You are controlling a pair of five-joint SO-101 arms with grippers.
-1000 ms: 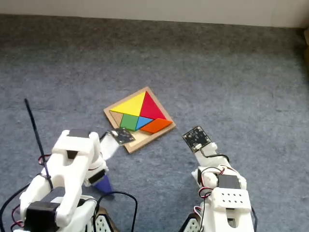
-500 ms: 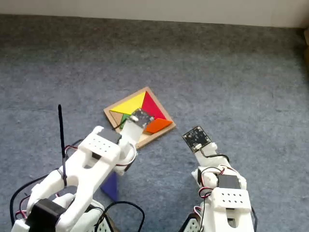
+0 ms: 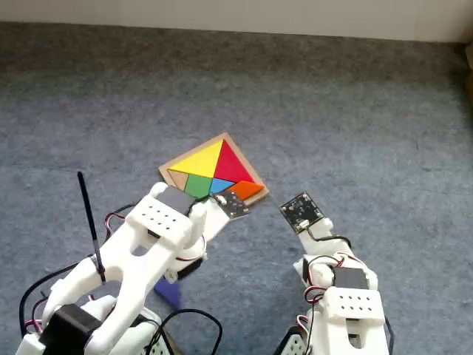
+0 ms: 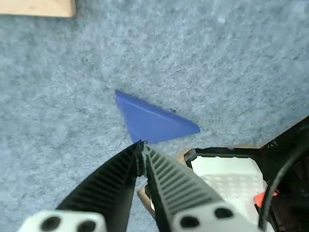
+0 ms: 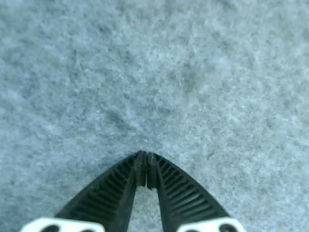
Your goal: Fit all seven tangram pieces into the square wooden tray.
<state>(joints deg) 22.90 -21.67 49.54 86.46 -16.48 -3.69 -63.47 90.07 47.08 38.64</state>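
The square wooden tray (image 3: 177, 180) lies on the grey carpet, turned like a diamond. In it sit a yellow triangle (image 3: 203, 161), a red triangle (image 3: 233, 166), a green piece (image 3: 196, 185), a light blue piece (image 3: 219, 185) and an orange piece (image 3: 249, 191). A dark blue triangle (image 4: 152, 123) lies flat on the carpet near the left arm's base (image 3: 169, 293). My left gripper (image 4: 141, 145) is shut and empty, its tips just beside that triangle's edge. Over bare carpet, my right gripper (image 5: 146, 155) is shut and holds nothing.
The left arm (image 3: 151, 237) stretches over the tray's near corner, hiding part of it. The right arm (image 3: 336, 285) stands at the lower right. A tray corner (image 4: 38, 7) shows in the left wrist view. Open carpet lies behind and to the right of the tray.
The left arm has swung from the left to over the tray's near edge. The dark blue triangle stays on the carpet by its base. The right arm has not moved.
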